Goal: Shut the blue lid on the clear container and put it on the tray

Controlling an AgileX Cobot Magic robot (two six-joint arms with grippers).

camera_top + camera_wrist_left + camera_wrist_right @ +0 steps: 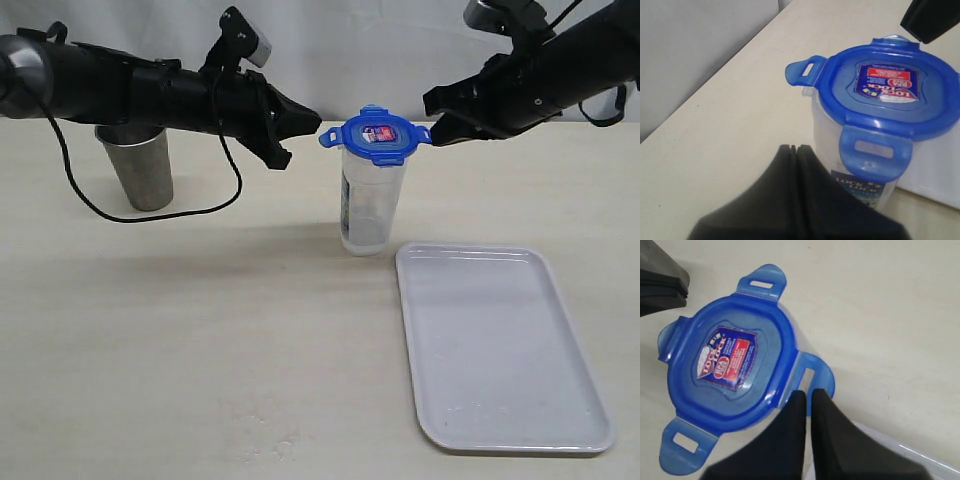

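The blue lid (377,134) with its red-and-white label sits on top of the clear container (366,205), which stands upright on the table just behind the white tray (500,350). All the flaps that show stick outward. My left gripper (312,119) is shut and empty, its tip level with the lid and just left of the lid's left flap (330,137). My right gripper (432,125) is shut too, its tip right at the lid's right flap (816,375). The lid (887,90) (727,365) shows in both wrist views. I cannot tell whether either tip touches a flap.
A shorter steel cup (140,165) stands at the back left, under my left arm, with a black cable (160,215) hanging in a loop from the arm in front of it. The tray lies front right with nothing on it.
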